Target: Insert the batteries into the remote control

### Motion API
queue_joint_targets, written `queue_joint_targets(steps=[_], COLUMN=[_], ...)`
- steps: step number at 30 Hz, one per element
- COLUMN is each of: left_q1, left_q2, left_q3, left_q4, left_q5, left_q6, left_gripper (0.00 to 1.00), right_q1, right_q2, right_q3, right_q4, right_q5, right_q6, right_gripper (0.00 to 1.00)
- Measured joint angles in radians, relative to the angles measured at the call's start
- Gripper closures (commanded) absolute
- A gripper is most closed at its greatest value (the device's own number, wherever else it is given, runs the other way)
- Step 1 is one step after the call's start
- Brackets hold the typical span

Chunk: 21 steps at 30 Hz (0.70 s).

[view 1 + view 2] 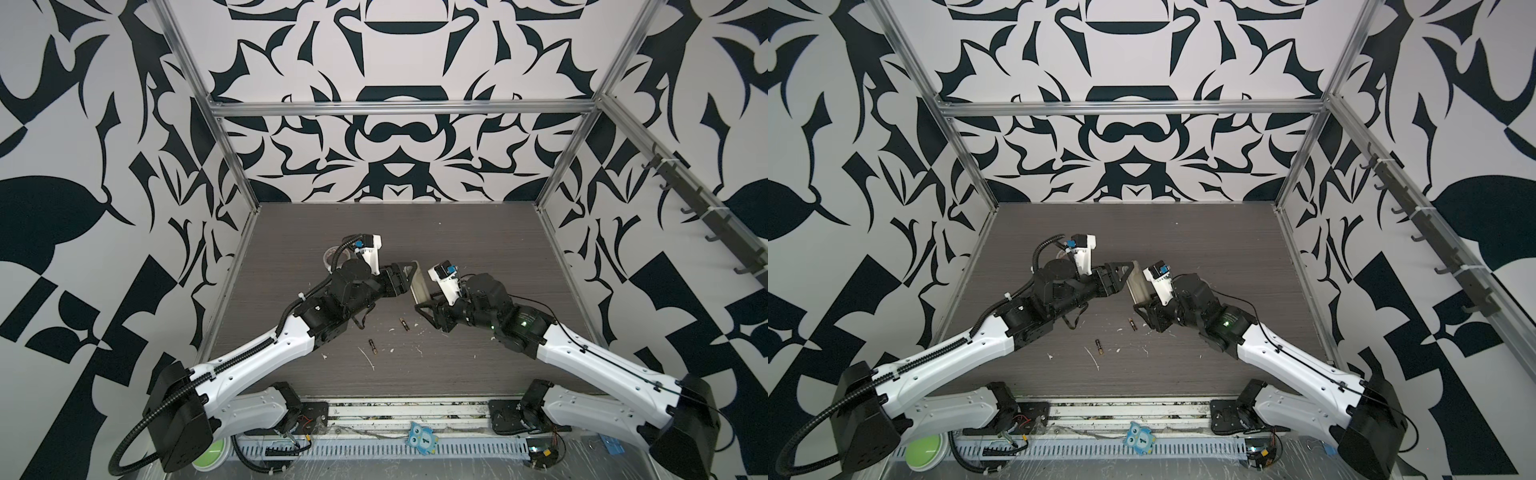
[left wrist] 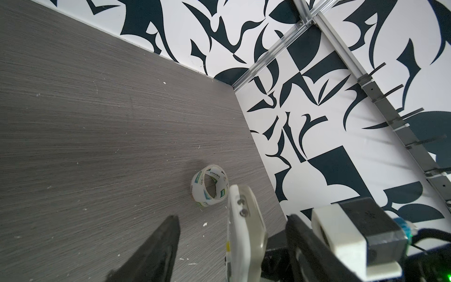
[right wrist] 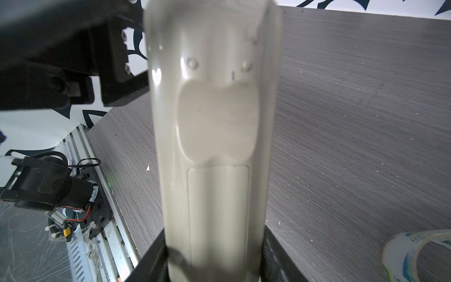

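1. We see the remote control (image 3: 214,146) raised off the table (image 1: 457,249) and standing on end. The right gripper (image 3: 214,263) is clamped across the remote control's lower end, a finger on each long edge.
2. Its plain beige back faces the right wrist camera. We judge that this puts the battery cover (image 3: 218,207) where the other arm can work it. The cover looks shut, so no cell is loaded yet.
3. The left gripper (image 2: 231,217) has its jaws apart and straddles the remote control's free upper end. There is a gap on each side in the left wrist view, so we take it as steadying or re-gripping rather than holding.
4. The batteries (image 1: 402,323) lie on the table on the robot-base side of the remote control. One is near it and the other battery (image 1: 372,347) is farther out, both apart from the grippers.
5. A tape roll (image 2: 210,186) lies on the table on the remote control's left, well apart. It has green and blue printing that we cannot read with certainty.
6. We see no writing on the remote control's back.
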Motion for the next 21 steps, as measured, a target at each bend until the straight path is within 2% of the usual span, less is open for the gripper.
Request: queue_joint_targets(steps=[21], left_q1=[-0.049], left_q2=[0.087], left_q3=[0.000], left_q4=[0.048], left_q5=[-0.064], left_q6=[-0.034], left_gripper=[0.31], right_q1=[0.000], right_q2=[0.000], right_q3=[0.000], right_q4=[0.019], right_q5=[0.021], right_q6=[0.014], right_gripper=[1.00])
